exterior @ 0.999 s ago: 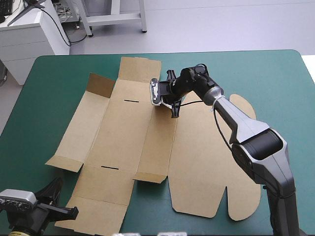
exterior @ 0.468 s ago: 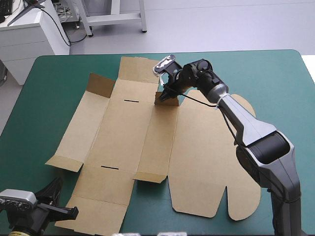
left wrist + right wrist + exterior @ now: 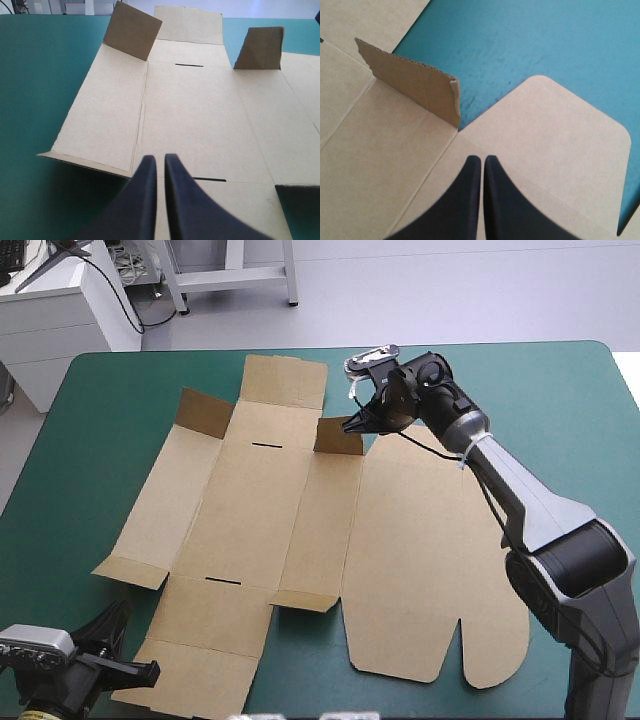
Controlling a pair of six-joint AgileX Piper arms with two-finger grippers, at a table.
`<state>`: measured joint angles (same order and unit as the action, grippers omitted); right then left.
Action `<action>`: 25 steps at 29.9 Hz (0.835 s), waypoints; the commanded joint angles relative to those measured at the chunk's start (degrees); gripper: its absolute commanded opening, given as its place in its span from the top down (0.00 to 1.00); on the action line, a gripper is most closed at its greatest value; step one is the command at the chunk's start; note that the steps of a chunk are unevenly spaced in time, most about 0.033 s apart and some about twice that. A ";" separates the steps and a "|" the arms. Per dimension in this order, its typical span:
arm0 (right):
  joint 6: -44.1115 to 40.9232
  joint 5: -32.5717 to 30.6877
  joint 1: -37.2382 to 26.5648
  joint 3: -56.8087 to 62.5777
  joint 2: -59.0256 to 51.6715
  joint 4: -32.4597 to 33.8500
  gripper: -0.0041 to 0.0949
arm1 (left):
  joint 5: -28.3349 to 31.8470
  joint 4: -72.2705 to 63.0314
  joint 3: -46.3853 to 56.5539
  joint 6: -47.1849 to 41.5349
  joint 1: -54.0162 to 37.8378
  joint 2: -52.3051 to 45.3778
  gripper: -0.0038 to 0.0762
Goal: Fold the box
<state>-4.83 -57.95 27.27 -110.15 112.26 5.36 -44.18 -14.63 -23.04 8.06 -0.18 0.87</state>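
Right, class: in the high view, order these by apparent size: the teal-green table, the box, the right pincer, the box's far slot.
Largest to smallest:
teal-green table
box
right pincer
far slot
No two look alike.

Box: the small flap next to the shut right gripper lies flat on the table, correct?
Not quite. That flap stands raised from the box, not flat. The right wrist view shows it upright next to the shut right gripper.
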 commanded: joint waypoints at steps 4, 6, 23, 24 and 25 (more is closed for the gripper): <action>-0.24 5.11 -0.28 9.11 -11.52 -0.14 0.96 | 4.29 -1.25 -1.62 0.07 0.15 1.02 0.61; -1.97 7.16 -0.28 13.86 -14.78 0.28 0.96 | 4.29 -1.25 -1.62 0.07 0.15 1.02 0.46; -11.84 21.02 -0.28 52.00 -38.41 5.03 0.96 | 5.38 -0.98 -2.72 0.07 0.15 1.97 0.27; -12.00 21.75 -0.28 54.10 -40.21 5.03 0.96 | 5.47 -0.84 -3.75 0.30 0.15 3.07 0.27; -12.09 22.39 -0.28 55.52 -41.46 5.03 0.96 | 5.47 -0.84 -4.64 1.03 0.15 4.04 0.27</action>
<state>-16.23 -40.00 27.27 -56.74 75.87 8.98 -43.51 -14.67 -24.04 8.14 -0.18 1.65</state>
